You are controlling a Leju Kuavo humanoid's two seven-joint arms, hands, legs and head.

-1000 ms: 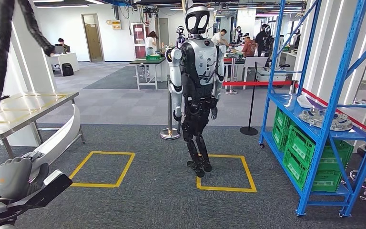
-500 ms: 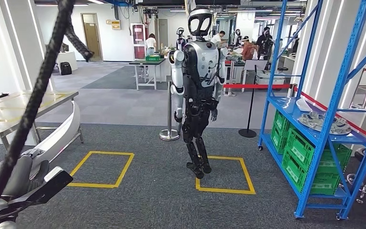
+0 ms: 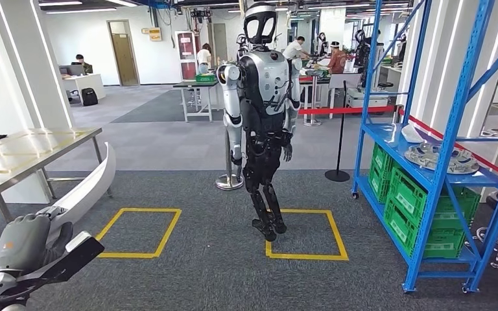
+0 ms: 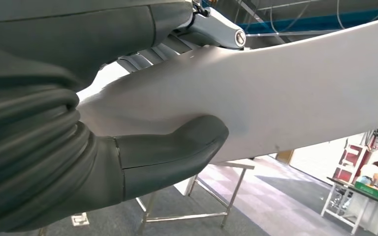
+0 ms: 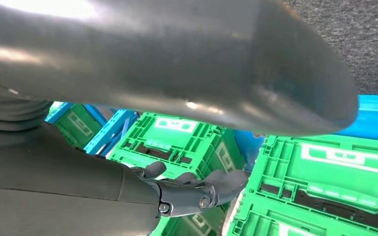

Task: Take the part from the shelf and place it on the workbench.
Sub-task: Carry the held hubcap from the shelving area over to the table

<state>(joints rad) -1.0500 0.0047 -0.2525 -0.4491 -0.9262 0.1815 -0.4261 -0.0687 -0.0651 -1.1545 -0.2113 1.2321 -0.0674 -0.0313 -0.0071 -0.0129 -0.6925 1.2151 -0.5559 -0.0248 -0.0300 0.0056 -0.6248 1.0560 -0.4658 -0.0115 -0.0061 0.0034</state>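
Note:
A long, curved white part (image 3: 85, 186) rises from my left hand (image 3: 21, 243) at the lower left of the head view. In the left wrist view my left hand (image 4: 54, 123) grips that white part (image 4: 285, 93), the thumb (image 4: 170, 150) pressed against its underside. The steel-topped workbench (image 3: 39, 144) stands just beyond the part's far tip, on the left. My right hand (image 5: 192, 189) hangs with its fingers loosely apart and nothing in them. It is close to green crates (image 5: 325, 187).
A blue shelf (image 3: 389, 139) on the right carries a round metal part (image 3: 442, 159) and green crates (image 3: 421, 207). Another humanoid robot (image 3: 262, 116) stands on a yellow floor square ahead. A second yellow square (image 3: 139, 232) lies near my left. People work at far tables.
The whole picture has swayed a little, so the camera moved. A black cable that crossed the left side has swung out of sight. My left hand still holds the white part.

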